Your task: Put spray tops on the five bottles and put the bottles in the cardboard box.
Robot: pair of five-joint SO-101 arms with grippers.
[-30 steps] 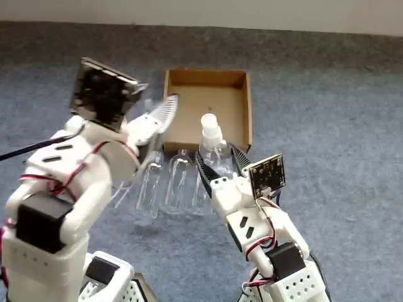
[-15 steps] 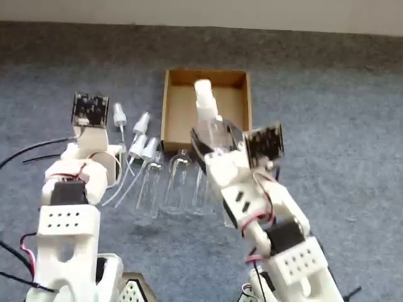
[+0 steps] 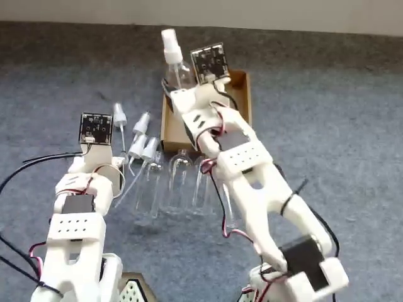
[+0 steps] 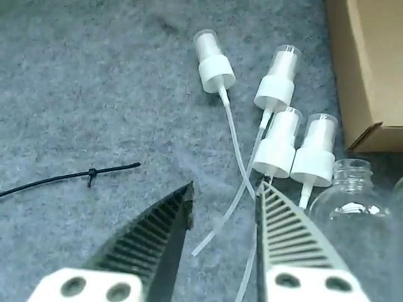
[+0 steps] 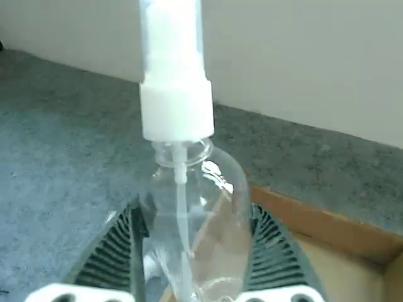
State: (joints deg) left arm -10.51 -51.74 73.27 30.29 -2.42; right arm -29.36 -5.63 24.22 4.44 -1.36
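Carpet [image 4: 94,82]: four loose spray tops [image 4: 276,151]; right end effector [image 5: 195,217] clamps bottle [image 5: 189,179].

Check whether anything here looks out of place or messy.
Nothing looks spilled or broken. The four loose spray tops lie bunched with their tubes crossing, and a thin black cord lies on the carpet near them.

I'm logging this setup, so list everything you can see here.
carpet: one, grey-blue, under everything
cardboard box: one, brown, far middle of the carpet
capped bottle: one, clear with white spray top, held up near the box's far left corner
open bottles: at least three, clear, lying in front of the box
loose spray tops: four, white, left of the box
cable: one, black, on the carpet
left gripper: one, black, open over the spray tops' tubes
right gripper: one, black, shut on the capped bottle
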